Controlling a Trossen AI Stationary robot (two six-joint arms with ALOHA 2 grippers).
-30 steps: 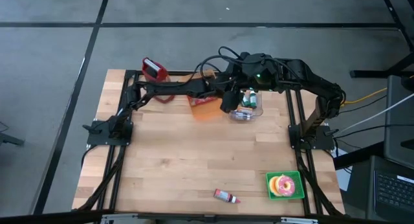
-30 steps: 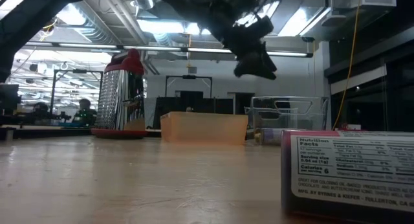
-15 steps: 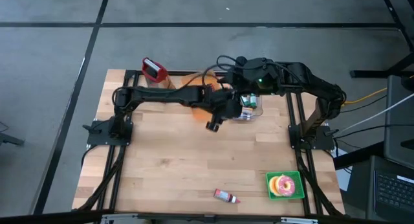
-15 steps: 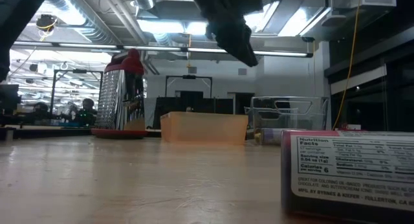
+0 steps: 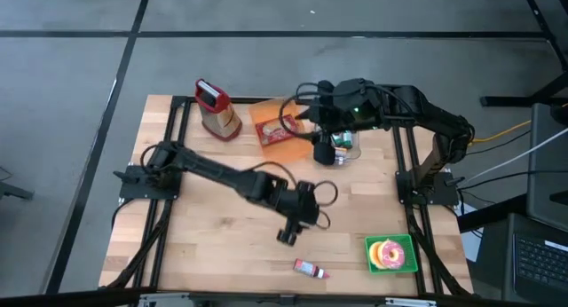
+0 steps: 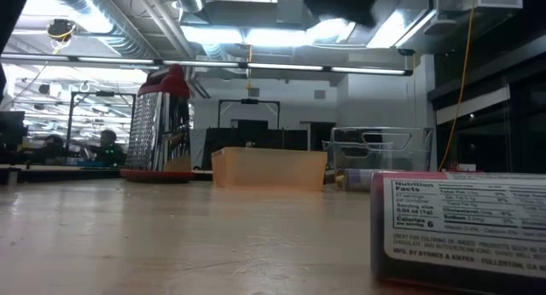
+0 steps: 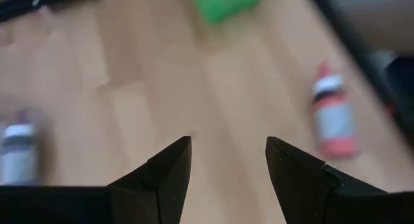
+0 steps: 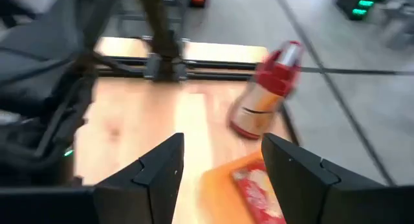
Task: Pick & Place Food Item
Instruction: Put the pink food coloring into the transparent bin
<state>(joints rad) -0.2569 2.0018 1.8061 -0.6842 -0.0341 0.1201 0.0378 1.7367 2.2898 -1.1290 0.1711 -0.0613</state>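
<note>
My left gripper (image 5: 287,235) (image 7: 228,143) hangs open above bare wood in the near middle of the table, touching nothing. A small red-and-white bottle (image 5: 311,270) (image 7: 333,120) lies on its side just nearer the table's front edge; the low view shows it close up (image 6: 461,227). A pink donut (image 5: 388,253) sits in a green tray (image 5: 409,266) at the near right. A red food item (image 5: 270,129) lies on an orange tray (image 5: 289,139) at the far middle. My right gripper (image 5: 321,153) (image 8: 222,140) hovers open beside that tray, high above the table.
A red-topped metal grater (image 5: 217,109) (image 6: 162,124) stands at the far left. A clear container (image 5: 344,148) (image 6: 375,154) sits under my right arm at the far right. Bare wood stretches across the table's middle and near left.
My left gripper has swung from above the orange tray and clear container at the far side toward the near edge, rolling as it went and staying open. It now hangs over the near middle, by the bottle. The orange tray and its food show uncovered.
</note>
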